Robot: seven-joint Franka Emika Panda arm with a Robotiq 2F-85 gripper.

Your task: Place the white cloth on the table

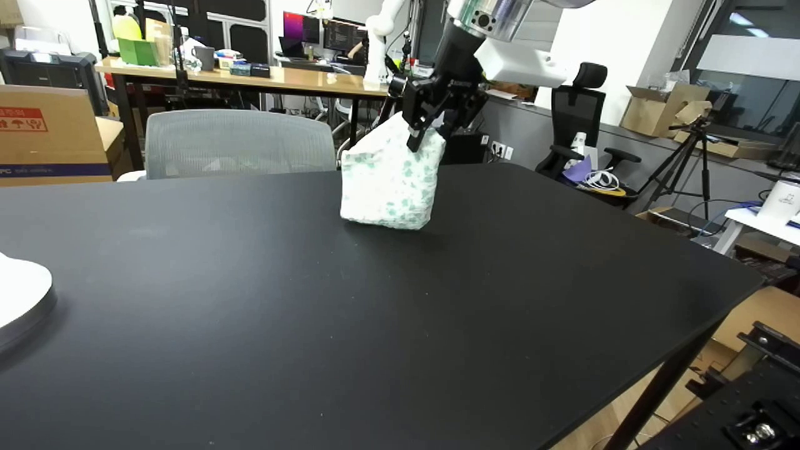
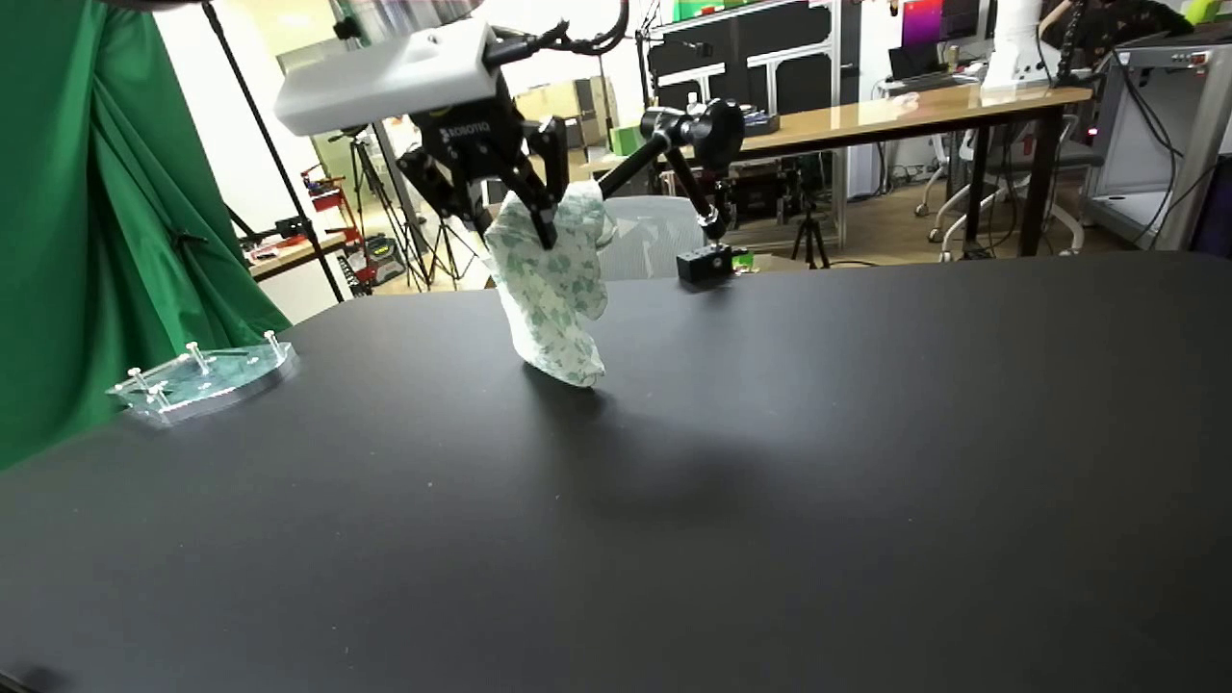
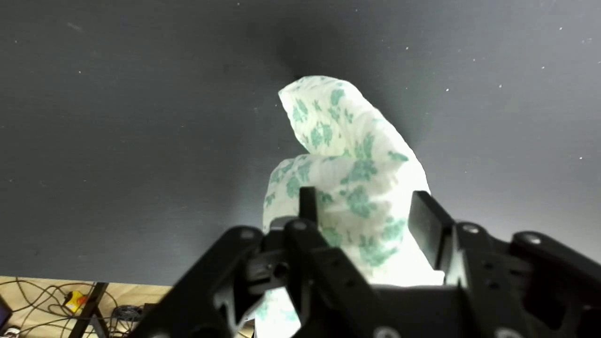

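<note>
The white cloth (image 1: 390, 181), printed with green leaves, stands bunched and upright in both exterior views (image 2: 551, 294). Its lower edge is close to the dark table (image 1: 281, 325); I cannot tell whether it touches. My gripper (image 2: 513, 231) is over the cloth's upper part, and it also shows in the other exterior picture (image 1: 430, 137). In the wrist view the two fingertips (image 3: 364, 202) stand well apart, with cloth (image 3: 359, 173) between and below them. The right finger's inner pad shows bare. Cloth also spreads past the left finger. Parts of it are hidden behind the fingers.
A white round-edged object (image 1: 22, 290) lies at the table's side. A clear plate with upright bolts (image 2: 207, 375) sits near the green curtain (image 2: 96, 241). A black jointed mount (image 2: 707, 262) stands at the table's far edge. A grey chair (image 1: 240, 144) is behind the table.
</note>
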